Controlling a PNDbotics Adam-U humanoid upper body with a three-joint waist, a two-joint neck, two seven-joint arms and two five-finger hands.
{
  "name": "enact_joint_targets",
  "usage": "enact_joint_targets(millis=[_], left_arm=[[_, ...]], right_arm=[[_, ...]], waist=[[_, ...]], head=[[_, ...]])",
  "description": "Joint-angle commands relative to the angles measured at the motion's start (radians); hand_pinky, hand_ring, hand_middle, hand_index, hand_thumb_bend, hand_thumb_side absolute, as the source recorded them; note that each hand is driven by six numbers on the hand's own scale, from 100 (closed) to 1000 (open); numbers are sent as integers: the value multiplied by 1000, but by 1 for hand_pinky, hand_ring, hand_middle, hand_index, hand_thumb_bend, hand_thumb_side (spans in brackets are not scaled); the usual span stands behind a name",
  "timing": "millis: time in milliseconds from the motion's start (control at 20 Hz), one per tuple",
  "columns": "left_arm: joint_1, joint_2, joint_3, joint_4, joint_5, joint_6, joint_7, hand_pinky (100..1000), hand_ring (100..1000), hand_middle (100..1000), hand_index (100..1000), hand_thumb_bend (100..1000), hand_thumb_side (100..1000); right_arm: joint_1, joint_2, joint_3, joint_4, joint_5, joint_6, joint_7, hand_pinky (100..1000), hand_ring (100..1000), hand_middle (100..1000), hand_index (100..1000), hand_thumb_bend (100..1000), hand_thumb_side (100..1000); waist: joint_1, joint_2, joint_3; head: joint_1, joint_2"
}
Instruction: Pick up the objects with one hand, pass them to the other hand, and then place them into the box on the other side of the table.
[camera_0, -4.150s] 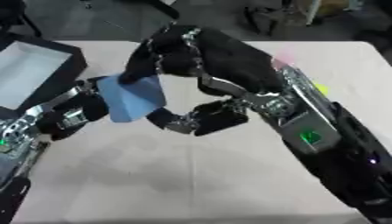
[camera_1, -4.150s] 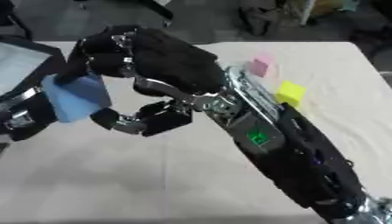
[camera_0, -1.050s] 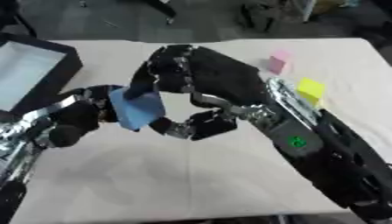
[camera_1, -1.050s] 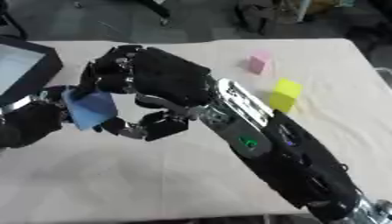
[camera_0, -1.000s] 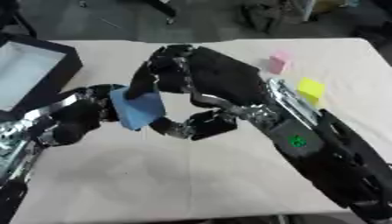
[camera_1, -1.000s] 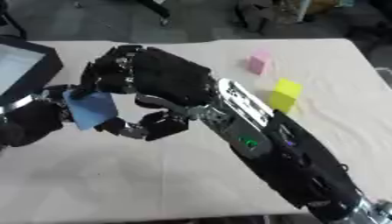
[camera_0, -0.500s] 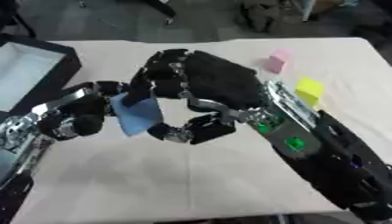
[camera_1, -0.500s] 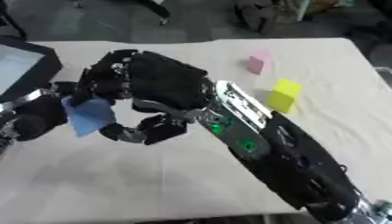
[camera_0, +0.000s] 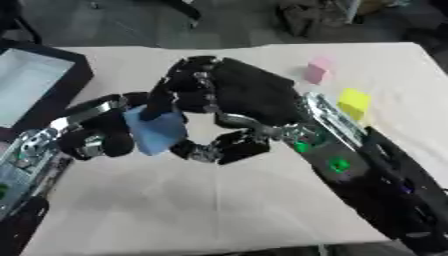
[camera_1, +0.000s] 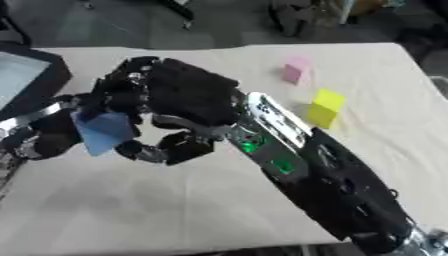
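**Blue block between both hands**

Above the surface, the blue block sits between the hands. The right hand curls its fingers over the block's top; the left hand is at its left side. Beyond the right hand lie a pink block and a yellow block; the box stands beyond the left hand. No writing is legible.

A pale cream table fills most of the view, evenly lit with soft shadows. Beyond the table's far edge lies a dark grey floor. On that floor, past the table's far right corner, sits a dark blurred heap that cannot be made out.
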Motion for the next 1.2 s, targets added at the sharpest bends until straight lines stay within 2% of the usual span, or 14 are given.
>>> enact_joint_targets(millis=[50, 650, 850, 1050, 1200], left_arm=[[-21, 3, 1, -20, 8, -4, -22, 695, 718, 715, 858, 742, 550], [-22, -4, 3, -15, 43, 4, -1, 676, 682, 671, 814, 667, 551], [-23, -7, 2, -14, 57, 9, 8, 665, 660, 641, 779, 582, 536], [-24, -9, 2, -13, 76, 12, 10, 645, 615, 593, 739, 505, 483], [-25, -10, 1, -11, 88, 13, 7, 621, 563, 531, 689, 420, 397]], right_arm=[[-12, 0, -8, -16, 11, 2, -8, 724, 642, 571, 779, 176, 100], [-9, -4, -9, -18, 19, 0, -13, 725, 641, 570, 779, 178, 100], [-9, -5, -7, -19, 19, 0, -12, 725, 641, 570, 779, 178, 100], [-9, -6, -8, -21, 21, 0, -12, 726, 641, 571, 779, 180, 100], [-7, -7, -9, -22, 24, 0, -12, 727, 643, 572, 781, 182, 100]], waist=[[3, -10, -1], [1, -11, 0], [1, -12, 1], [1, -13, 1], [1, -12, 1]], head=[[1, -2], [2, -2], [2, -2], [3, -2], [3, -2]])
